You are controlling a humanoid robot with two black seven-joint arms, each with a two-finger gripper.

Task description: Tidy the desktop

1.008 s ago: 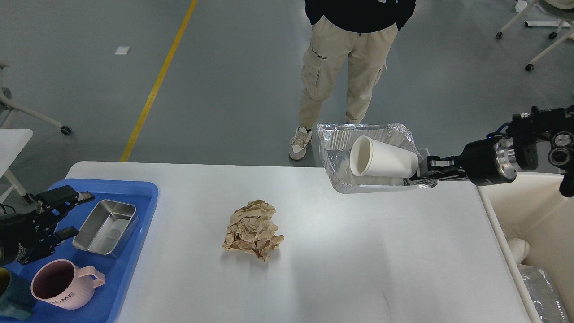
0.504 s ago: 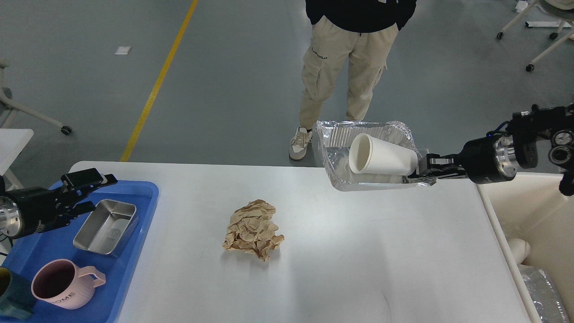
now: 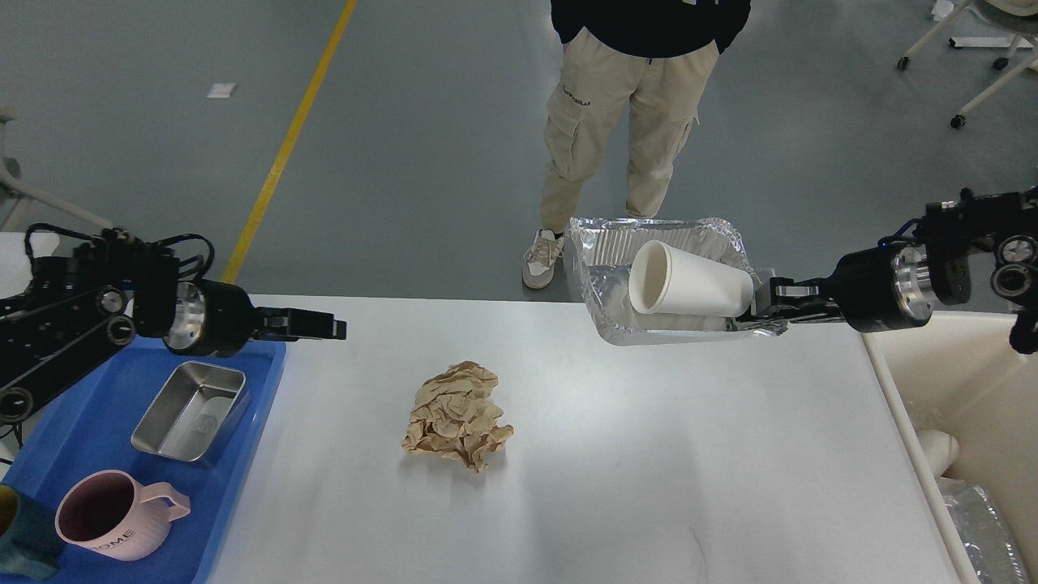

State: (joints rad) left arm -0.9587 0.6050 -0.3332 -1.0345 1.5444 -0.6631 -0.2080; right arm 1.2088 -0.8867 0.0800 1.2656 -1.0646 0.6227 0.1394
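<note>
The white desktop (image 3: 616, 478) fills the lower view. A crumpled brown paper ball (image 3: 456, 414) lies on it left of centre. My right gripper (image 3: 770, 304) is shut on the right rim of a foil tray (image 3: 616, 324), held lifted above the table's far right edge. A white paper cup (image 3: 689, 280) lies on its side in the foil tray. My left gripper (image 3: 324, 327) reaches in from the left above the desktop's far left part, seen side-on; its fingers cannot be told apart.
A blue plastic tray (image 3: 251, 405) at the left holds a steel box (image 3: 190, 411), a pink mug (image 3: 117, 515) and a dark cup (image 3: 16, 535). A beige bin (image 3: 965, 389) with foil rubbish stands at the right. A person (image 3: 632, 105) stands behind the table.
My left arm has swung out from the blue tray and reached right over the table's far left part. The right gripper with the foil tray and cup has barely risen.
</note>
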